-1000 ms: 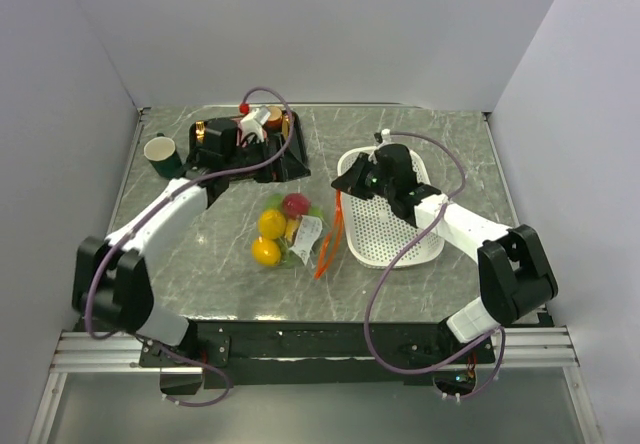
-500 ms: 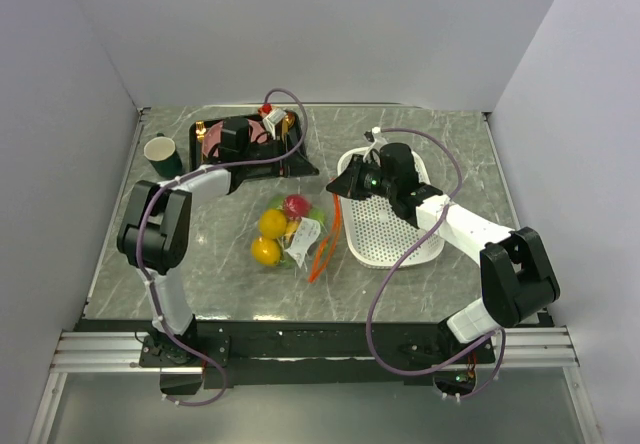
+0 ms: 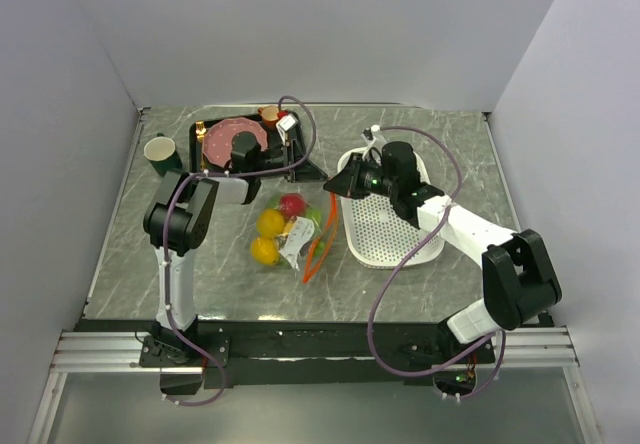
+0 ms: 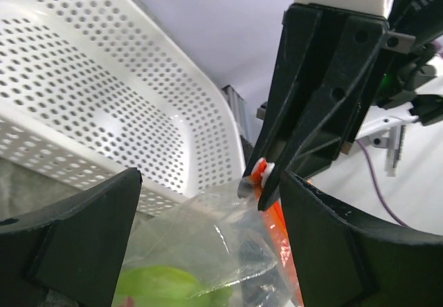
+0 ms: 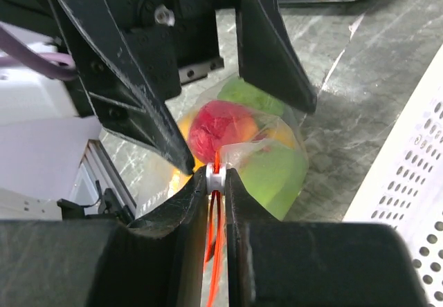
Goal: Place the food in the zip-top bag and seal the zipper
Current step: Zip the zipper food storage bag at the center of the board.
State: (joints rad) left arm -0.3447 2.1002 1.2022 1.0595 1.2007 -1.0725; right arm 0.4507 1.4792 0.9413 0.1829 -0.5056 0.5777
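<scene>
The clear zip-top bag (image 3: 297,236) lies mid-table holding the food: yellow lemons (image 3: 270,223), a red piece (image 3: 292,205) and green pieces. Its orange-red zipper (image 3: 318,248) runs along the bag's right edge. My right gripper (image 3: 339,186) is shut on the white slider (image 5: 216,178) at the zipper's far end, and the orange strip (image 5: 217,252) passes between its fingers. The red piece (image 5: 220,128) and a green piece (image 5: 271,169) show through the plastic. My left gripper (image 3: 316,172) is open, its fingers (image 4: 76,231) standing either side of the bag's far corner (image 4: 208,231) without touching it.
A white perforated basket (image 3: 400,244) lies just right of the bag, under my right arm, and shows close in the left wrist view (image 4: 104,92). A black tray (image 3: 295,154) with a pink plate (image 3: 228,134) and gold cutlery sits at the back. A green cup (image 3: 160,150) stands at the back left.
My left arm has swung right from over the black tray to the bag's far end, beside my right gripper. My right gripper has kept its hold and shifted slightly left.
</scene>
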